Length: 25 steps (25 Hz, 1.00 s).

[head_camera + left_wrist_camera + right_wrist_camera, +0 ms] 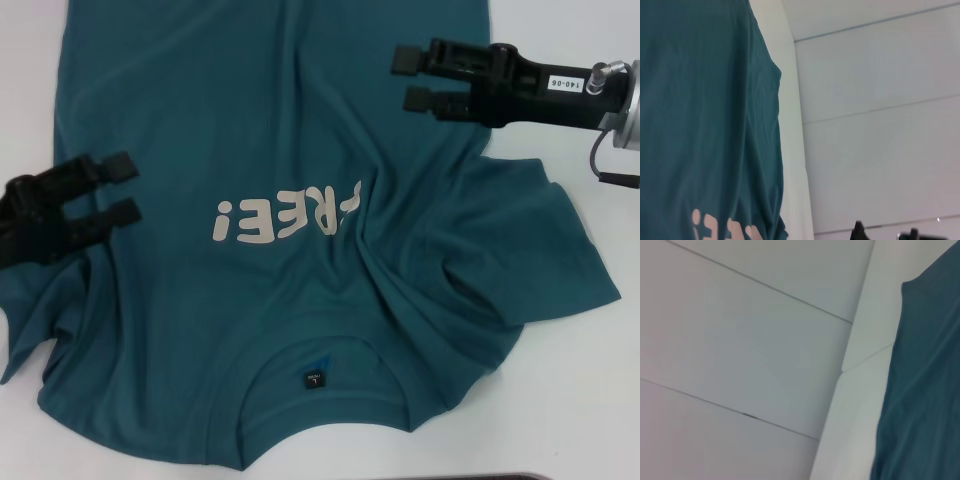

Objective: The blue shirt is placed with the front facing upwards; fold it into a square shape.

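Shirt (270, 130) front-up, rumpled at right sleeve (540, 250). Left gripper (125, 190) and right gripper (412, 78) hover, jaws released. Risk: pinching bunched cloth, skewing the fold.

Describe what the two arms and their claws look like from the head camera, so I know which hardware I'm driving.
Both claws are matte black with two blocky, flat-tipped fingers. The right claw sits on a black cylindrical wrist bearing a white label printed 140-06, followed by a silver metal section with a thin grey cable looping off it. The left claw shows only its black body; no label or cable is visible.
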Each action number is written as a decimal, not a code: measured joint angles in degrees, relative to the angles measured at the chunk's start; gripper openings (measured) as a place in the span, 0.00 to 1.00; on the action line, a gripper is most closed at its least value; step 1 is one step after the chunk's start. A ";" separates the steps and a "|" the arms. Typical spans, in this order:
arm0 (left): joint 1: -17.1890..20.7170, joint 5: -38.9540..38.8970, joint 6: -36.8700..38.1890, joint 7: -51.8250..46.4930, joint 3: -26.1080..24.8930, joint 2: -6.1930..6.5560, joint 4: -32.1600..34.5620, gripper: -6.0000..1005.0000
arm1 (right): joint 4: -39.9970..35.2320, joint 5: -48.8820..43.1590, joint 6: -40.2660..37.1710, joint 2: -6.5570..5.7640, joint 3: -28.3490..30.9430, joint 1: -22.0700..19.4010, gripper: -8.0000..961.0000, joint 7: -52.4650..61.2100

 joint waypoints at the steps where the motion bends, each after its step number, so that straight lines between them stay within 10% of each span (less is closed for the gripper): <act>1: 0.11 0.02 -0.12 -0.21 -0.32 0.37 0.31 0.86 | 0.00 0.00 0.00 0.00 0.00 0.00 0.95 0.00; 11: 0.76 5.65 -2.89 -1.72 -1.33 4.69 -2.30 0.86 | -0.45 -6.03 1.80 -1.14 0.02 2.89 0.95 1.60; 25: 1.24 9.49 -5.50 -4.40 -3.03 4.63 -6.30 0.86 | 0.08 -2.96 -2.75 -0.73 2.21 2.73 0.95 1.31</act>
